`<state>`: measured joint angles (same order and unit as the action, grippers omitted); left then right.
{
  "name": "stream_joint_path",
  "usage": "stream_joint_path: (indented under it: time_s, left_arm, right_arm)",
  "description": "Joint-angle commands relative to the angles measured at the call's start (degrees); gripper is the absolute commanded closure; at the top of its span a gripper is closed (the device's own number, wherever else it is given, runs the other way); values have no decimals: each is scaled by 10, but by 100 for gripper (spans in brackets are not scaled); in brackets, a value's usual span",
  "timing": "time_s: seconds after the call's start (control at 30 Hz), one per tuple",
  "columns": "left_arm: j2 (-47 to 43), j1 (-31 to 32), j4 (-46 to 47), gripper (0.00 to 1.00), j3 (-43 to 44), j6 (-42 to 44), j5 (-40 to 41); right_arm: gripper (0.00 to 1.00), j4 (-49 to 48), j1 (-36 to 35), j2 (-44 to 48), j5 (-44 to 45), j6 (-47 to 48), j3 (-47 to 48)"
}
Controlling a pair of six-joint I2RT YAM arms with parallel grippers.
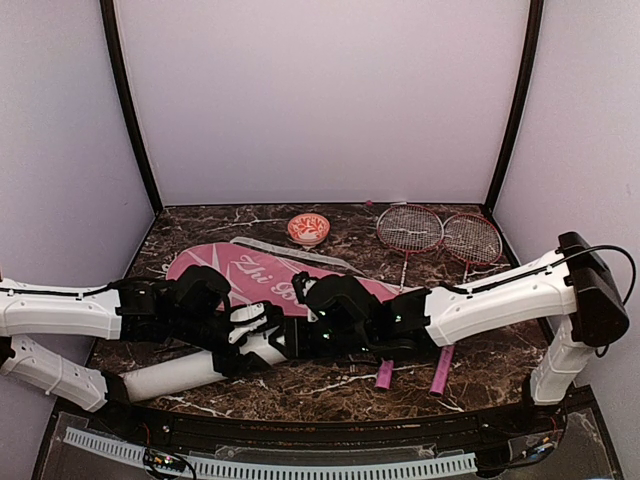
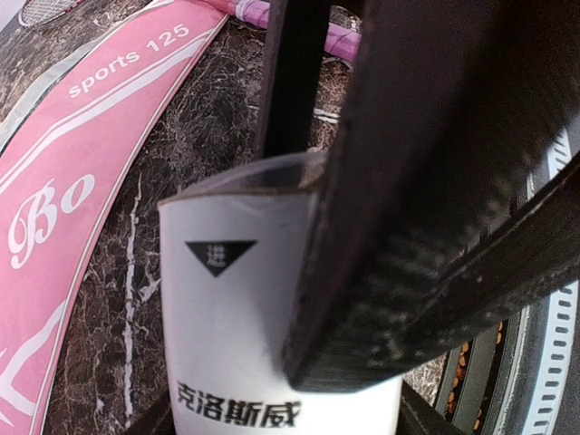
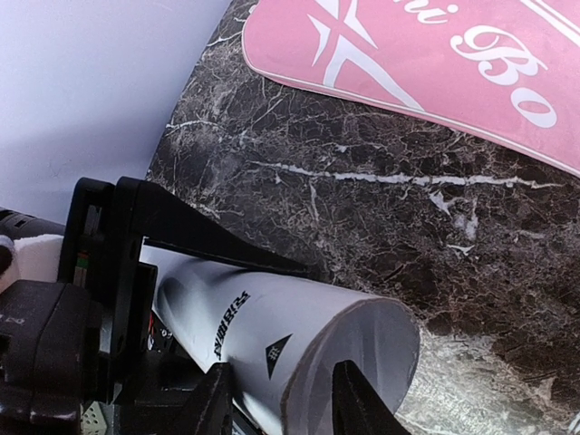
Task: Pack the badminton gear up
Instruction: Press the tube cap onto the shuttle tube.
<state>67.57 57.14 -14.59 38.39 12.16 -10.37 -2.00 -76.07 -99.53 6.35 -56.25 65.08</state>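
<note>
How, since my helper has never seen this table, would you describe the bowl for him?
On the dark marble table, look along the far edge by the back wall. Just beyond the pink cover, left of the two rackets, stands the bowl. It alone is small and round, with a red-and-white pattern.

Racket shafts (image 1: 404, 268) (midway) under right arm (image 1: 500, 295)

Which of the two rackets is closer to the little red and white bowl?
The left racket, its head beside the bowl; the other racket lies farther right.
</note>
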Motion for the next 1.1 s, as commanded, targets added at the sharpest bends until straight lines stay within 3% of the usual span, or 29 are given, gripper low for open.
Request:
stream_joint_path:
  time_s: [0.0, 0.3, 0.67, 0.9, 1.07]
  left_arm:
    - [8, 22, 181, 36, 31, -11, -42]
    - [3, 22, 170, 36, 33, 0, -27]
    - [3, 22, 166, 36, 34, 6, -18]
    - [3, 22, 164, 36, 34, 9, -21]
    - [1, 22, 165, 36, 34, 12, -39]
  right_arm:
    - [63, -133, -40, -21, -68, 10, 49]
    - [51, -56, -27, 77, -7, 34, -25]
    - [29, 6, 5, 208, 0, 75, -89]
    - [28, -11, 38, 272, -30, 85, -146]
    - [31, -63, 71, 323, -109, 95, -202]
